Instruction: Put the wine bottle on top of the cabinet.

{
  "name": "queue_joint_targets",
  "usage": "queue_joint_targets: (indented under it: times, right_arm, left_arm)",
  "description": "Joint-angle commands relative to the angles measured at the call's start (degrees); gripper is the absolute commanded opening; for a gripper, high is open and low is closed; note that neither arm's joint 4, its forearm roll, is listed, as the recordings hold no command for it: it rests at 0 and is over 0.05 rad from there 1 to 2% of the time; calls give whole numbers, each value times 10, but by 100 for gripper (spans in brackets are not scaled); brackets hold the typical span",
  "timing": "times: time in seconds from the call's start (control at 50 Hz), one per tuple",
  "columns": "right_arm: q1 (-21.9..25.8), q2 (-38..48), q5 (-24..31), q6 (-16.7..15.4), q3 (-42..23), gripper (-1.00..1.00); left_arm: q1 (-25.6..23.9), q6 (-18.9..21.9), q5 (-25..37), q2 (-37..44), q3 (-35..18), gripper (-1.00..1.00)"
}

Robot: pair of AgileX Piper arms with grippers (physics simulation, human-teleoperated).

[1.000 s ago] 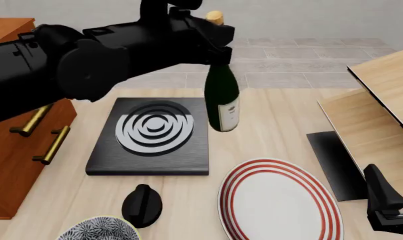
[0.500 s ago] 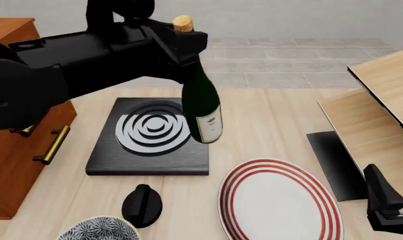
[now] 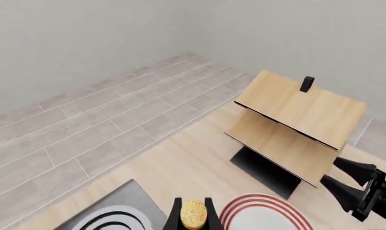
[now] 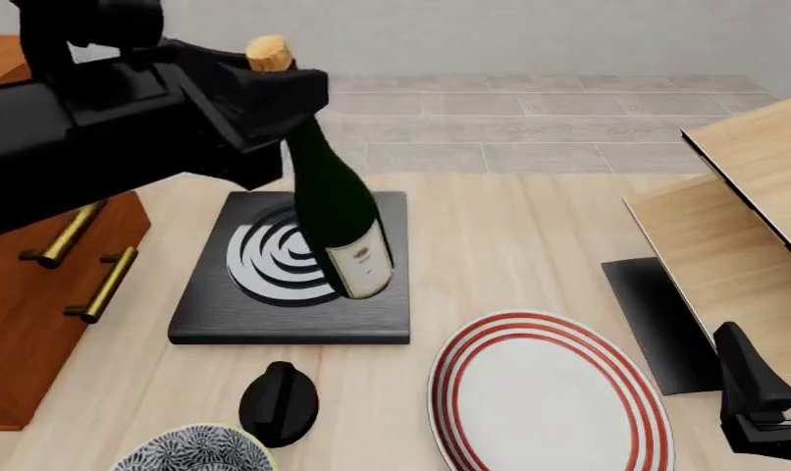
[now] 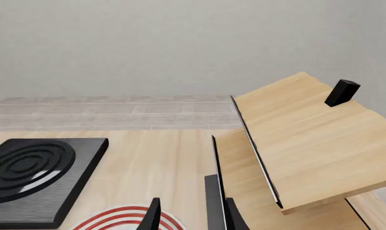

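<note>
The bench carries the reddish-brown cabinet at its left edge, brass handles facing inward, and a pale wooden rack at the right. Between them lie a black burner plate with silver rings and a red-striped plate. The wine bottle hangs tilted above the burner plate — clear of the bench, right of the cabinet — with the left tool clamped around its neck. The right tool sits low at the near right; whether it is open I cannot tell.
</note>
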Motion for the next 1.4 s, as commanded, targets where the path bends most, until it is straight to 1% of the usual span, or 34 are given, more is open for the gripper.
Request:
queue_joint_targets:
  times: [0.02, 0.14, 0.2, 0.26, 0.3, 0.34, 0.38, 0.48, 0.5, 0.7, 0.74, 0.76, 0.96, 1.02, 1.2, 1.28, 1.34, 1.4]
  right_arm:
    - [0, 0, 0, 0, 0, 100]
    - [0, 0, 0, 0, 0, 100]
    - [0, 0, 0, 0, 0, 100]
    - [0, 0, 0, 0, 0, 100]
    - [0, 0, 0, 0, 0, 100]
    - [0, 0, 0, 0, 0, 100]
    - [0, 0, 0, 0, 0, 100]
    - [0, 0, 0, 0, 0, 100]
    - [0, 0, 0, 0, 0, 100]
    - [0, 0, 0, 0, 0, 100]
    - [0, 0, 0, 0, 0, 100]
    - [0, 0, 0, 0, 0, 100]
    - [0, 0, 0, 0, 0, 100]
    - [0, 0, 0, 0, 0, 100]
    - [0, 0, 0, 0, 0, 100]
    - [0, 0, 0, 0, 0, 100]
    - [0, 0, 0, 0, 0, 100]
    - [0, 0, 0, 0, 0, 100]
  left_arm:
    - [7, 2, 27, -51, 14, -100]
    - [20, 16, 52, -72, 22, -100]
    - [23, 24, 70, -81, 17, -100]
    - [26, 23, 88, -88, 10, -100]
    - [32, 39, 97, -86, 7, -100]
    - [34, 38, 106, -88, 1, -100]
    - [38, 47, 117, -89, -6, -100]
    - [38, 48, 156, -89, -36, -100]
    - [38, 48, 157, -89, -36, -100]
    - [48, 63, 239, -82, -104, -100]
    - [48, 62, 245, -81, -110, -100]
    - [51, 64, 259, -81, -122, -100]
    - [53, 70, 314, -82, -161, -100]
    - [69, 79, 336, -88, -169, -100]
    - [92, 76, 372, -97, -202, -100]
    - [108, 71, 392, -96, -230, -100]
    - [117, 77, 404, -96, -239, -100]
    - [132, 85, 424, -93, -263, -100]
